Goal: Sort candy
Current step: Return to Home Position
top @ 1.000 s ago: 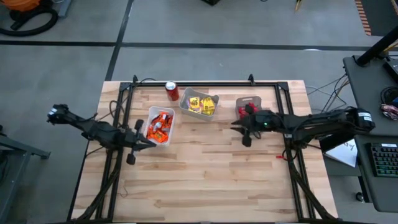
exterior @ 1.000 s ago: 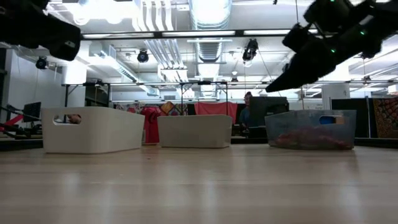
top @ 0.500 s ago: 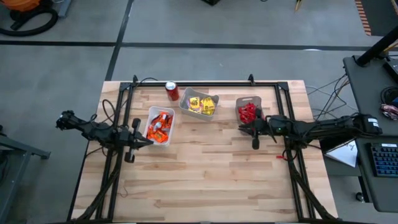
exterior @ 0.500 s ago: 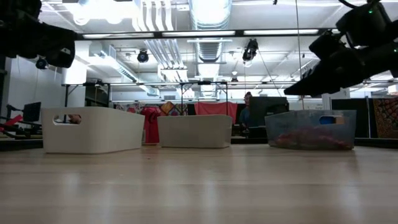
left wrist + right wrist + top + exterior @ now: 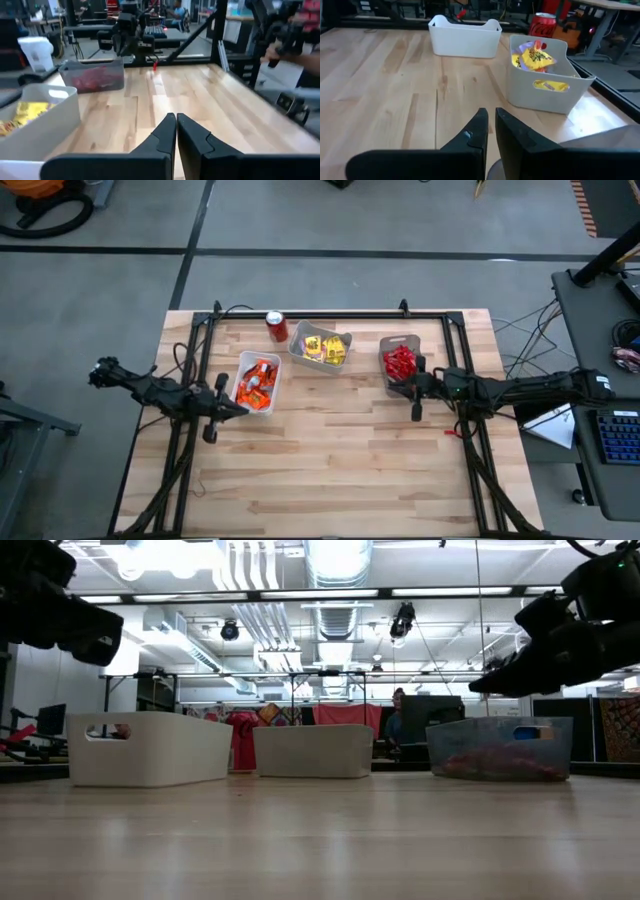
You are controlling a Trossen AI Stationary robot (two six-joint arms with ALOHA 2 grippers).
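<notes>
Red candy (image 5: 399,361) fills the translucent grey bin (image 5: 114,82), yellow candy (image 5: 536,56) lies in the white bin (image 5: 545,97) beside it, and orange candy (image 5: 258,380) sits in the second white bin (image 5: 243,363) near the soda can (image 5: 277,326). No sweet shows on the bare table (image 5: 340,460), so you can judge the sorting as good as done.

Each piece is small and wrapped in shiny, crinkled foil. Expect it to be very light, slippery under the pads, and easy to crush or flick away. Should you need one again, pinch it across the middle of its body, not by a loose wrapper end.

Your left gripper (image 5: 176,117) hangs just beside the orange bin, fingers together on nothing. Your right gripper (image 5: 490,112) is just beside the red bin, fingers likewise closed and empty.
</notes>
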